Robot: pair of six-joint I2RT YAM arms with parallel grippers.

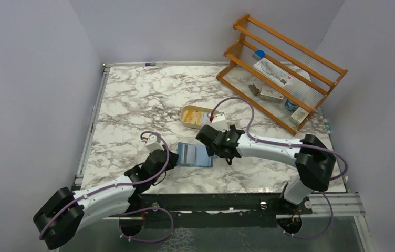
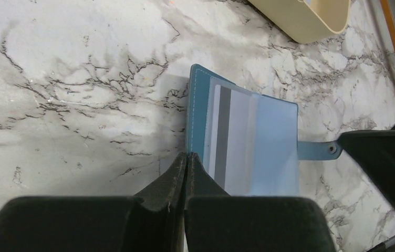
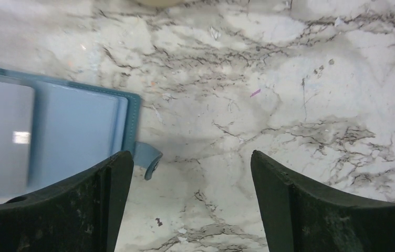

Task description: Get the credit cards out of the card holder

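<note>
With the clenched left gripper (image 2: 186, 156) pressing the open card holder (image 2: 278, 152) at its edge, the empty, wide-spread right gripper (image 3: 190, 157) should pinch the striped card (image 2: 222, 136) next.

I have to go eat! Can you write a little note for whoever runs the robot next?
The left gripper is shut, tips at the card holder edge; a pinch is unclear.
The right gripper is open, empty, beside the snap tab.
The card holder lies open on the table.
Done: cannot tell; something pale in the tan dish is too small to name.
Left: a striped card sits in a pocket; pull it out.
</note>
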